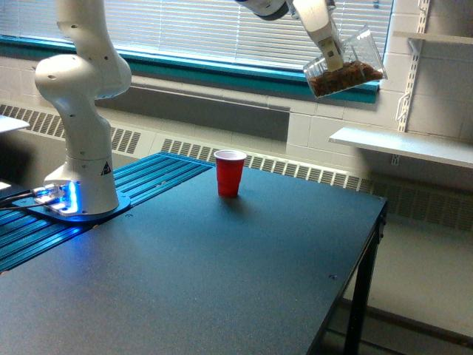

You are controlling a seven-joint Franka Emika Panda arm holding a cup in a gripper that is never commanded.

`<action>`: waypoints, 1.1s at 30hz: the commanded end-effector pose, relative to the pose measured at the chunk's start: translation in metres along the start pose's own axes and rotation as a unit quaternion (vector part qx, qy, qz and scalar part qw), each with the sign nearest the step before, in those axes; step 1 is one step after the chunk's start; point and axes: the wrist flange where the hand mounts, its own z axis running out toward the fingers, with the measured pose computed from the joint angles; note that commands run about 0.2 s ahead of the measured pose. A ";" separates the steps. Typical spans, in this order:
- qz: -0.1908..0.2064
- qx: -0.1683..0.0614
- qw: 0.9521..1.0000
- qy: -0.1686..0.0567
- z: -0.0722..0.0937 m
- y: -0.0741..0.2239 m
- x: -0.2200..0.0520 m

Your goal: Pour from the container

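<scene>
Tilted clear container (346, 65), brown granules

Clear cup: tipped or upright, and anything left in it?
Tipped. The clear cup in the gripper leans sideways, brown bits piled along its lower side.

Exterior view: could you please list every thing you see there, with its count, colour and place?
container: 1, clear, brown bits inside, held tilted high in the air, toward the exterior view's right of the cup
cup: 1, red, upright on the table, open and apart from all else
table: 1, dark grey, fills the foreground
mat: 1, blue ribbed, on the table under the arm base
shelves: 2, white, on the wall at the exterior view's right
blinds: 1 set, white, over the window behind
arm base: 1, white, lit blue at the foot, at the exterior view's left
claw: 1, white, top of the view, gripping the container
</scene>
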 end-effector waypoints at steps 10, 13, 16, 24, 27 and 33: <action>-0.015 0.004 1.000 0.006 -0.006 0.000 -0.004; -0.027 0.007 1.000 0.009 -0.007 0.001 -0.006; -0.039 0.015 0.999 0.010 -0.007 0.000 -0.010; -0.069 0.027 0.997 0.015 -0.008 -0.001 -0.023; -0.083 0.031 0.996 0.016 -0.010 0.000 -0.029; -0.113 0.037 0.993 0.018 -0.014 0.000 -0.042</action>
